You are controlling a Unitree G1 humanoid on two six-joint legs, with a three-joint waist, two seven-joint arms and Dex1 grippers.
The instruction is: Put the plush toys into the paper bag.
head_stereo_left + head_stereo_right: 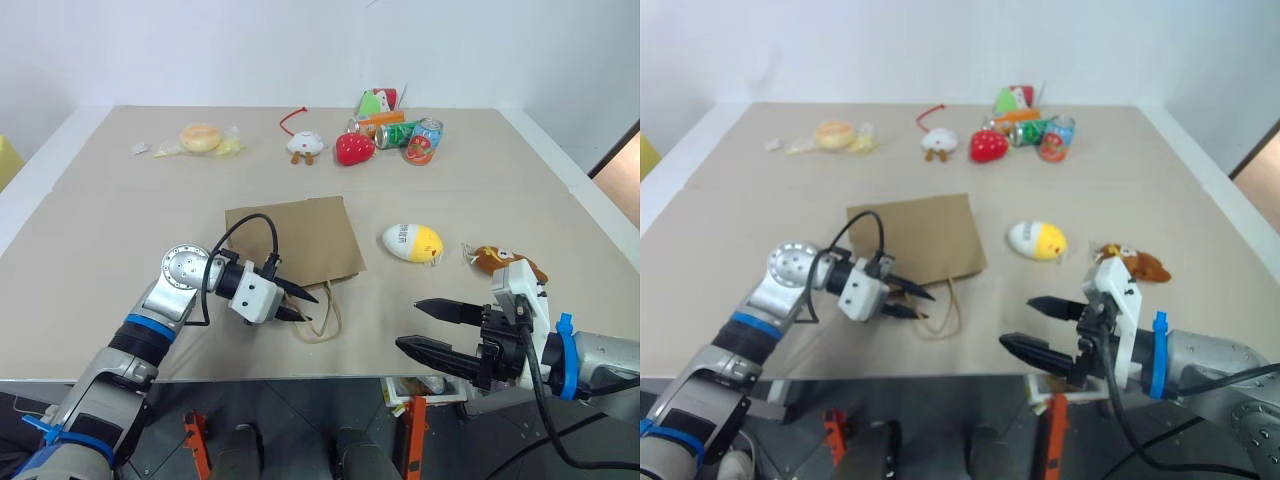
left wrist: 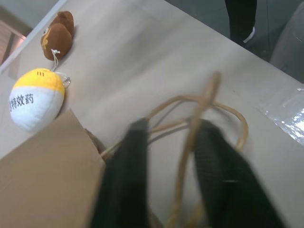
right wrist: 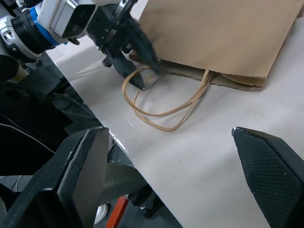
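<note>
left gripper is nearly closed around a handle of the flat paper bag; right gripper hangs wide open and empty.

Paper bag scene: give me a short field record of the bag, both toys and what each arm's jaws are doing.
bag: plain brown kraft paper bag, lying flat on the beige table, loop handles toward the robot
left gripper: jaws at the twisted-paper handles, one strand between them
right gripper: jaws open, holding nothing
egg toy: white-and-yellow egg-shaped plush, on the table beside the bag
animal toy: brown plush animal, on the table beyond the egg
toys in bag: none
</note>
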